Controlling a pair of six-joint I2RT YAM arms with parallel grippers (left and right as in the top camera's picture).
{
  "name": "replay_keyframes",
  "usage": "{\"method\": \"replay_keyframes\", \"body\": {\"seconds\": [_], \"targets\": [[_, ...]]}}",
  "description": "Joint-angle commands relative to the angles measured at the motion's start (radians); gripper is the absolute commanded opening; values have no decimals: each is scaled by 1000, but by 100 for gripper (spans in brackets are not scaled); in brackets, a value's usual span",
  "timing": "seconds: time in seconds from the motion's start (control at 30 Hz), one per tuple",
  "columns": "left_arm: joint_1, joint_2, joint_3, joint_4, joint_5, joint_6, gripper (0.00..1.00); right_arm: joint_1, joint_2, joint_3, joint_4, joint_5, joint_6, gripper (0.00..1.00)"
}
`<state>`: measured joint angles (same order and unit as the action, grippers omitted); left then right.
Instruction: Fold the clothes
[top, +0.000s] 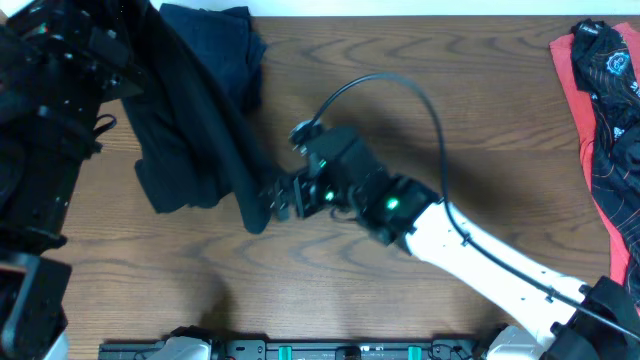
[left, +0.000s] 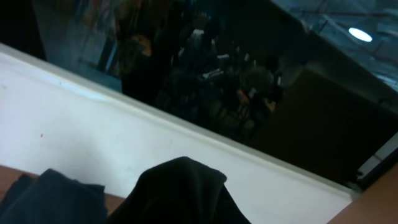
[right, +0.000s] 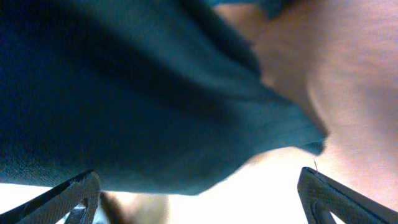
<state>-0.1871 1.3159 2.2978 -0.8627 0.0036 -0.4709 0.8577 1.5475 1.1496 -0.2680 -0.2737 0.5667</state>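
Observation:
A dark navy T-shirt (top: 195, 120) lies bunched at the table's back left. Another dark garment stretches diagonally from the black left arm (top: 60, 80) down to the middle. In the left wrist view the cloth (left: 180, 193) rises over my left gripper's jaws and hides the fingers; it appears held. My right gripper (top: 272, 200) is open at the low end of that garment. In the right wrist view its fingertips (right: 199, 199) stand wide apart, with the garment's edge (right: 124, 93) just in front and nothing gripped.
A pile of black and coral-red clothes (top: 605, 100) lies at the table's right edge. The brown wooden table (top: 450, 80) shows between the two. The white right arm (top: 500, 260) crosses the front right. A white wall (left: 93, 137) stands behind the table.

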Motion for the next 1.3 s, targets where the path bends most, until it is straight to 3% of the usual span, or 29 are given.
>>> {"method": "replay_keyframes", "body": {"seconds": [0.0,0.57,1.27], "targets": [[-4,-10,32,20,-24,-1,6,76,-8,2,6,-7,32,99],[-4,56,32,-18,-132,25,6,343,-108,6,40,365,-146,99],[-14,-5,37,-64,-128,-92,6,373,104,6,369,370,-175,99]]}}
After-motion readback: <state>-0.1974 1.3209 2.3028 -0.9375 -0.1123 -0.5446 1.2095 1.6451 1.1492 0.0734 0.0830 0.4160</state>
